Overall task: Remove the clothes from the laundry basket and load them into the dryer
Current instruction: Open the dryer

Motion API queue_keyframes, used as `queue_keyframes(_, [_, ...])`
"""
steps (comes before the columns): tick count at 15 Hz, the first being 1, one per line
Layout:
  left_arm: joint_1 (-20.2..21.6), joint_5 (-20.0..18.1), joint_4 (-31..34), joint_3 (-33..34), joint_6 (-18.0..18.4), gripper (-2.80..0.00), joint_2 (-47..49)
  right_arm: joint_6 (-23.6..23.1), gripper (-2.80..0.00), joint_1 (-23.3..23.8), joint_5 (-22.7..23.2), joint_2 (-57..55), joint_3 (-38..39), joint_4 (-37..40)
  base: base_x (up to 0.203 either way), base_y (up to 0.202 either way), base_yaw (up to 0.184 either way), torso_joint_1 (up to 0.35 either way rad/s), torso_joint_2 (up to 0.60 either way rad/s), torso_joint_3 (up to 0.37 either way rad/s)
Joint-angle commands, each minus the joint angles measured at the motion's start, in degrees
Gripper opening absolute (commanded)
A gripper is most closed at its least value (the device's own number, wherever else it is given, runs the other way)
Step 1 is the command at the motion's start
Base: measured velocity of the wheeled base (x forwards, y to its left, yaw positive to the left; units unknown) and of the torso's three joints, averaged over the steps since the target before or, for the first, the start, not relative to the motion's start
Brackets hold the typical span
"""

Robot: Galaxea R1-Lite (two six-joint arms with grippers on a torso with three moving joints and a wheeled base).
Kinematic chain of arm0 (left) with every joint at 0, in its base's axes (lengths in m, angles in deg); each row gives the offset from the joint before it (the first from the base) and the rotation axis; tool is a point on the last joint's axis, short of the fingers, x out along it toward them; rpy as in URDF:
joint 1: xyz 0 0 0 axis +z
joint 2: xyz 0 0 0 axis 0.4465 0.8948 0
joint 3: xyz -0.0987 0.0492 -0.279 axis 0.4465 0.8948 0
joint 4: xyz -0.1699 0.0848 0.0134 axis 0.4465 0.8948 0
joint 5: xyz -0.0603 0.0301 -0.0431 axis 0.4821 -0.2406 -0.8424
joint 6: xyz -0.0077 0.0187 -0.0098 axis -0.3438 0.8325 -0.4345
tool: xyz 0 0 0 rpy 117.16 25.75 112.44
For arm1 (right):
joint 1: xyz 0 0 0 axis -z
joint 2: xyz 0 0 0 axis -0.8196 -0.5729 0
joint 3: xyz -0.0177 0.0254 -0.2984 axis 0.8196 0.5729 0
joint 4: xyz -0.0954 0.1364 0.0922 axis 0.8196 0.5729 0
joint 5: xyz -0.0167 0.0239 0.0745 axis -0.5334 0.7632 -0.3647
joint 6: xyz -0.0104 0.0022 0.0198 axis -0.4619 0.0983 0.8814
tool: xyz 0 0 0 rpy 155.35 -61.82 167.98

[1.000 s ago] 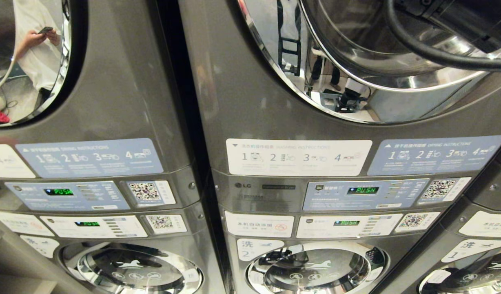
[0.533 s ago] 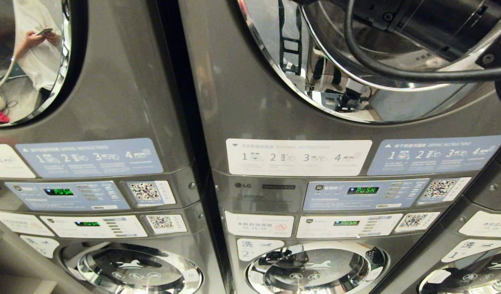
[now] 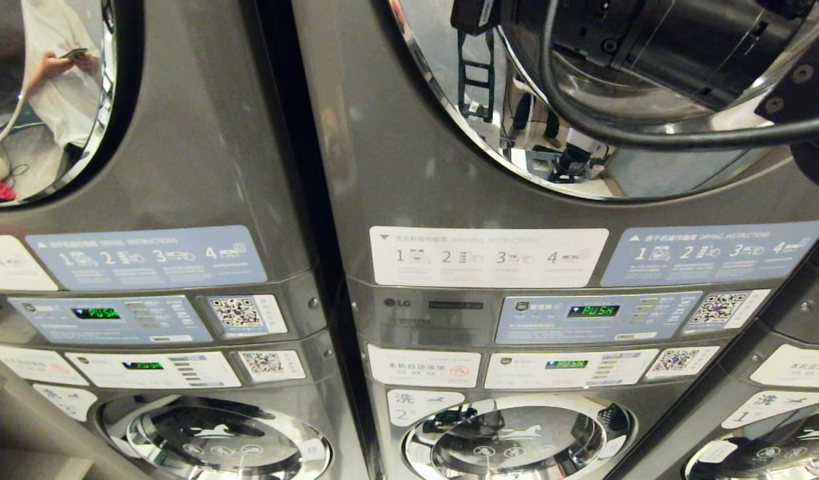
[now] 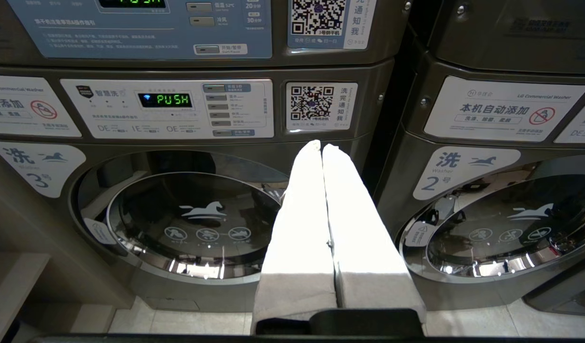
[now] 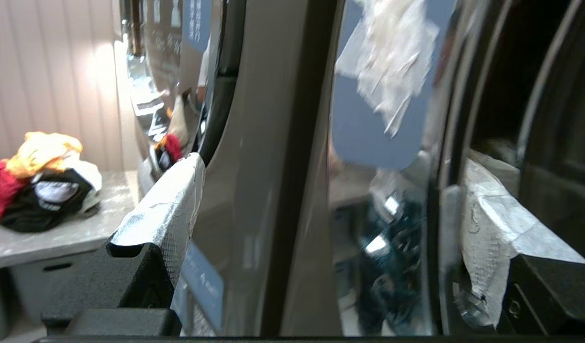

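Gaping wide with nothing between its taped fingers, the right end effector hung close against the grey metal dryer front, beside its chrome-ringed round door. Off behind it, a heap of red, yellow and black clothes lay on a pale grey bench. The left end effector, fingers pressed together, pointed at the lower washers.

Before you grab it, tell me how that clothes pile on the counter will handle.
The clothes pile looks crumpled and slumped, so it will probably sag and drape from the hand. The red, yellow and black pieces lie tangled, so lifting one may drag others along.
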Motion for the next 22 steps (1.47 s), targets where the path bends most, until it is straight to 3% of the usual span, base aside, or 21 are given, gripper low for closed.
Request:
queue_keyframes(1, [0.00,0.04,0.02,0.00,-0.02,-2.80,-0.11,0.54,0.00,-1.04,0.31,1.81,0.45,1.30,0.000,0.000,0.000,0.000,0.00,0.000])
queue_keyframes(6, [0.00,0.04,0.02,0.00,-0.02,-2.80,-0.11,5.30,0.00,-3.48,2.89,7.25,3.27,7.66,0.000,0.000,0.000,0.000,0.00,0.000])
queue_keyframes(14, [0.00,0.00,0.02,0.00,-0.02,-2.80,-0.11,6.70,0.00,-6.10,12.90,24.58,15.74,22.99,0.000,0.000,0.000,0.000,0.00,0.000])
queue_keyframes(22, [0.00,0.04,0.02,0.00,-0.02,-2.80,-0.11,9.03,0.00,-6.18,17.42,38.70,24.99,33.00,0.000,0.000,0.000,0.000,0.00,0.000])
